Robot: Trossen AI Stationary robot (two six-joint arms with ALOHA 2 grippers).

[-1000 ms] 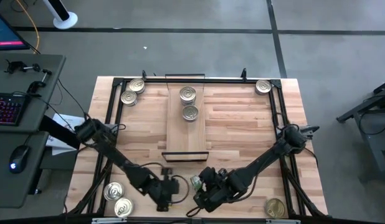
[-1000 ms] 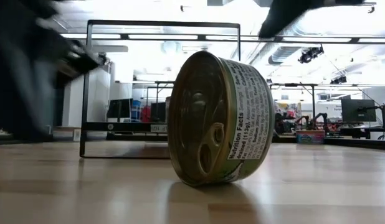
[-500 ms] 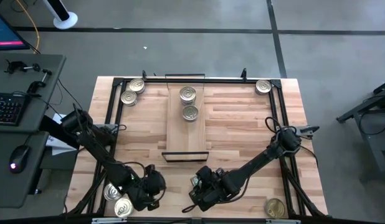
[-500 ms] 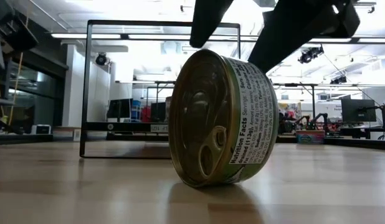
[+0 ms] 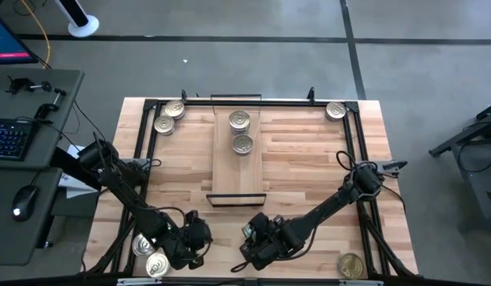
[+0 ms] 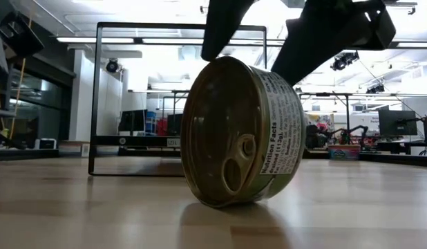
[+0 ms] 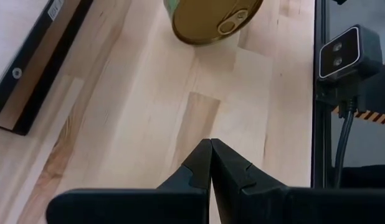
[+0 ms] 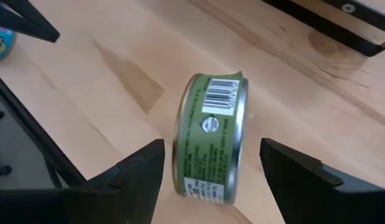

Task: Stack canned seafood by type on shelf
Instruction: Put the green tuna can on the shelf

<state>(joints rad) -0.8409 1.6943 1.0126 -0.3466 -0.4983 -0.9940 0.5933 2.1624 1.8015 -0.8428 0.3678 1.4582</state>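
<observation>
A green-labelled tin (image 8: 211, 140) with a gold pull-tab lid (image 6: 227, 135) stands on its rim on the tabletop near the near edge (image 5: 249, 232). My right gripper (image 8: 212, 146) is open above it, with one finger on each side of the tin and a gap at both. In the low view its fingers (image 6: 224, 24) hang just over the tin's top. My left gripper (image 7: 210, 146) is shut and empty, to the tin's left (image 5: 190, 238). The shelf (image 5: 237, 171) lies mid-table and carries two tins (image 5: 240, 120) (image 5: 243, 144).
Loose tins lie flat at the far-left corner (image 5: 175, 109) (image 5: 164, 124), the far-right corner (image 5: 335, 110), the near-left corner (image 5: 144, 245) (image 5: 157, 264) and near right (image 5: 351, 265). A black frame (image 5: 150, 135) rims the table. The low camera (image 7: 342, 53) sits at the near edge.
My left gripper has drawn away from the standing tin toward the table's left, then kept still. My right gripper has come down over the tin, its open fingers now on either side of it. The tin has turned slightly on its rim, its lid facing more toward the near edge.
</observation>
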